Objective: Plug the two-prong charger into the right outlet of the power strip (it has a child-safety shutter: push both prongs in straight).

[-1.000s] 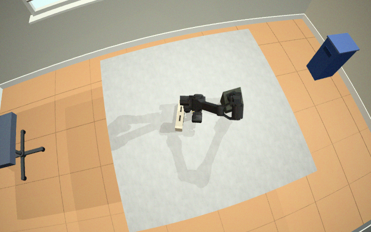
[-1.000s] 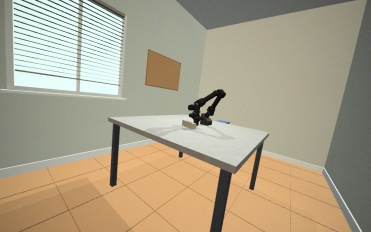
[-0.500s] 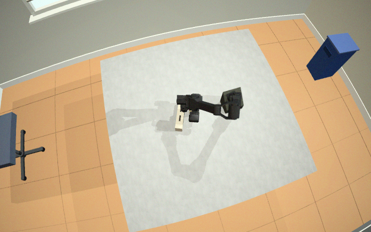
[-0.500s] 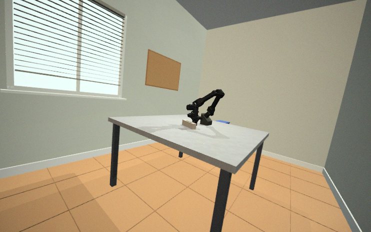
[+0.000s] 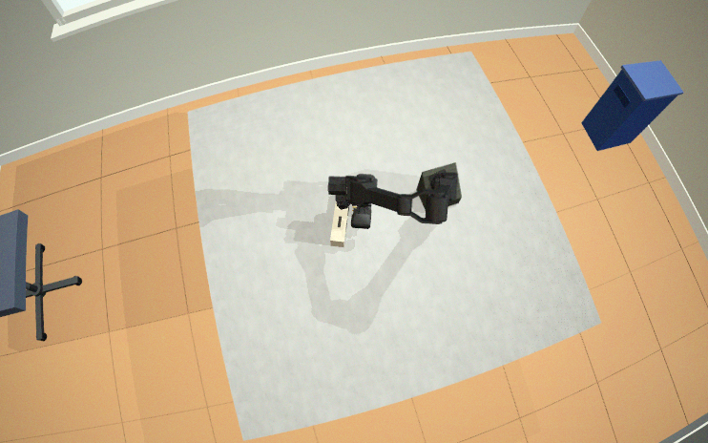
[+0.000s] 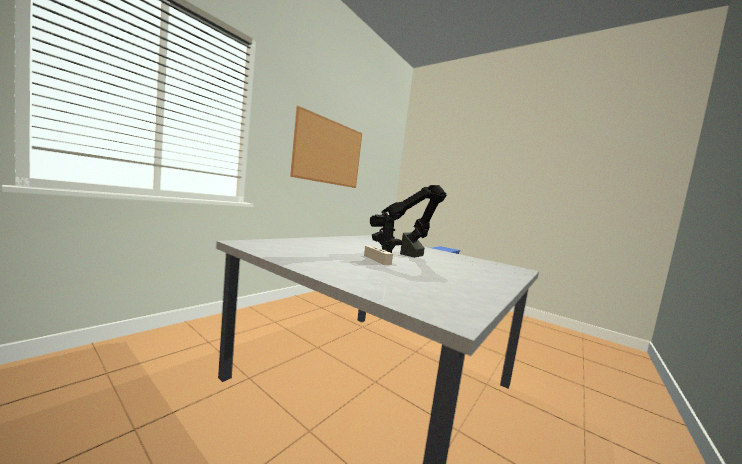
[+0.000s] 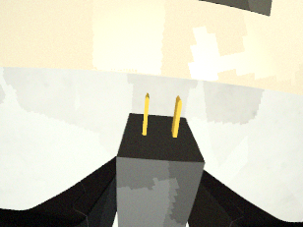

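Observation:
My gripper point(image 7: 153, 164) point(image 6: 387, 248) is shut on the charger point(image 7: 152, 196), a grey block with a black front face. Its two yellow prongs point(image 7: 146, 114) point(image 7: 177, 117) point away from the fingers, towards the strip in the wrist view. The cream power strip point(image 5: 338, 241) point(image 6: 377, 256) point(image 7: 44, 33) lies on the table, with one dark outlet visible in the top view. The arm covers the strip's other end there. In the wrist view the prong tips appear short of the strip's edge, and part of a dark outlet point(image 7: 253, 5) shows at the top. Height above the strip is unclear.
The arm's base point(image 5: 452, 182) point(image 6: 412, 245) stands on the grey table point(image 5: 417, 324) point(image 6: 470, 306) beyond the strip. The arm point(image 5: 385, 200) point(image 6: 407, 203) arches above the table. A blue bin point(image 5: 615, 117) and a chair point(image 5: 12, 261) stand off the table.

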Controlling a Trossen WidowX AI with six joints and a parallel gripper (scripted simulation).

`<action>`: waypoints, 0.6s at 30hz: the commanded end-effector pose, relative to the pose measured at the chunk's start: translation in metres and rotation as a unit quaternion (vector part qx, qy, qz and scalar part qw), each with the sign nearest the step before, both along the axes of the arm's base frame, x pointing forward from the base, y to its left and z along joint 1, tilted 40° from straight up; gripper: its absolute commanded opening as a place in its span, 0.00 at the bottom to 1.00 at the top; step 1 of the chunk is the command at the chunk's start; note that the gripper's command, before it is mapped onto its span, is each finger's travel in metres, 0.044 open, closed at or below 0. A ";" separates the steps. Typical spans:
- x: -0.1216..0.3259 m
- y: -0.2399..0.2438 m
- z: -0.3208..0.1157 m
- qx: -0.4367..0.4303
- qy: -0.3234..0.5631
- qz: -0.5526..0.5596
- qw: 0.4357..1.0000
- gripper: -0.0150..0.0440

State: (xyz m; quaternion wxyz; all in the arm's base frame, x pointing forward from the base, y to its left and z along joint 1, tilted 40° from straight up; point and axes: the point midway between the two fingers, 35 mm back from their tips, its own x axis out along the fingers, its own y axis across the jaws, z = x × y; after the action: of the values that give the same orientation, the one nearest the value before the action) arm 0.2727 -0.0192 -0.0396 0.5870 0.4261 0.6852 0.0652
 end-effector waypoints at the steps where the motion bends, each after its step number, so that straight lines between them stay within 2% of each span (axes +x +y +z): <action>1: 0.002 -0.001 -0.001 0.001 0.003 -0.002 1.000 0.25; 18: 0.005 -0.002 -0.001 0.001 0.003 -0.002 1.000 0.25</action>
State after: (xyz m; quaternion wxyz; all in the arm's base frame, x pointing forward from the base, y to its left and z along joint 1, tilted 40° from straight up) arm 0.2763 -0.0210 -0.0407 0.5868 0.4266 0.6852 0.0647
